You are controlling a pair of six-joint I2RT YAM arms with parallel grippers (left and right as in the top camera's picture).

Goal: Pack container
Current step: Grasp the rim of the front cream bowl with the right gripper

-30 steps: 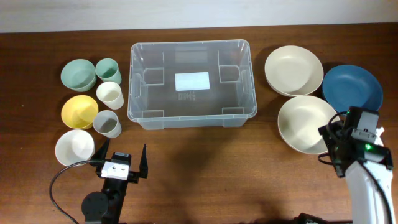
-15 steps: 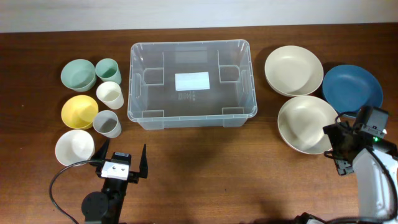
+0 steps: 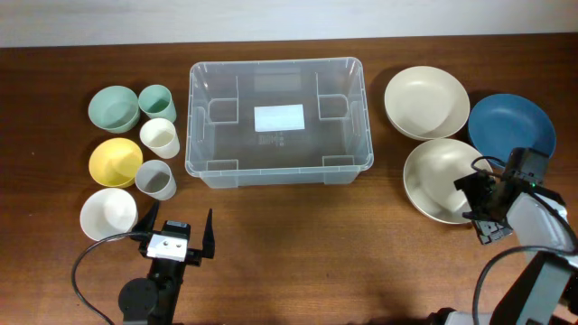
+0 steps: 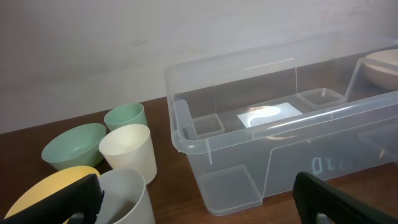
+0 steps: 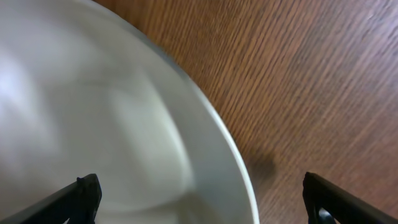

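At the left of the brown wooden bench stand three small round bowls: a green bowl, a yellow bowl and a white bowl. Beside them are three cups: a green cup, a cream cup and a grey cup. The left hand is unmoved, spread wide and empty. The one large clear plastic container sits mid-bench. To its right are two wide bowls, the far cream bowl and the near cream bowl, and one round blue plate. The right hand has shifted left over the near bowl's rim, wide open, gripping nothing.

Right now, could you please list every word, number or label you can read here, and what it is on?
Nothing here reads clearly.
White label on the floor of the bin: looks blank.
Small marks just below that label: too small to read.
Raised characters on the bin's wall: blurred, unreadable.
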